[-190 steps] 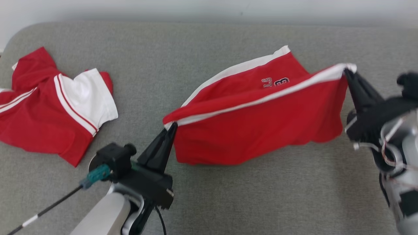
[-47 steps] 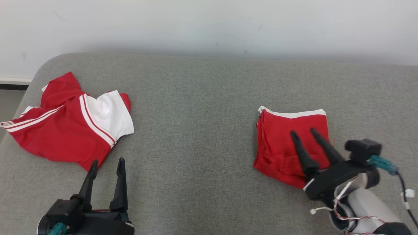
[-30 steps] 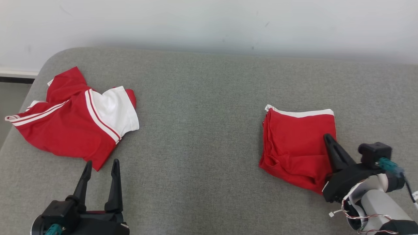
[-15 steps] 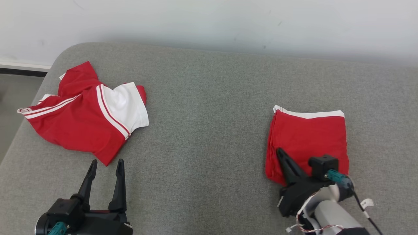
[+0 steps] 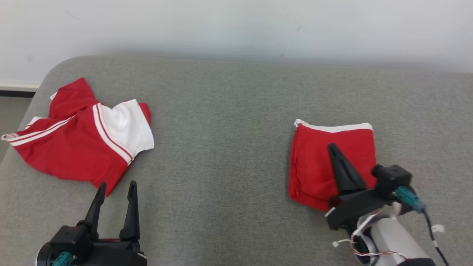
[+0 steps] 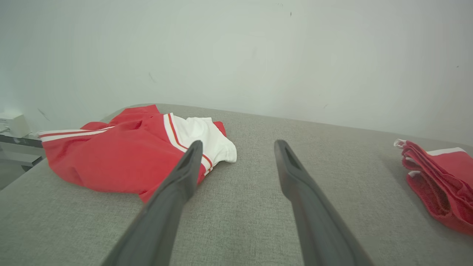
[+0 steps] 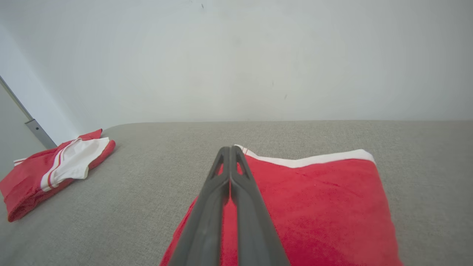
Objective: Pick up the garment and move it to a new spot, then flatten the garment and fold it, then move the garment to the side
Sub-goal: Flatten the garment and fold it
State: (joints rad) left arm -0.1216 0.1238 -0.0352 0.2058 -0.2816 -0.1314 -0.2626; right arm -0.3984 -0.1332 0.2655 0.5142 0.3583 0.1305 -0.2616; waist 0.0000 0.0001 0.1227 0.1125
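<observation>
Item 1: folded red garment (image 5: 314, 159), white band at its far edge, lying on the grey padded surface (image 5: 221, 147).
Item 2: right hand (image 5: 333, 149), clenched with nothing between its fingers, over the garment's near half.
Item 3: left hand (image 5: 116, 184), released and empty, well left of the garment.
Item 4: crumpled red-and-white garment (image 5: 74, 147), far left of the folded garment.
</observation>
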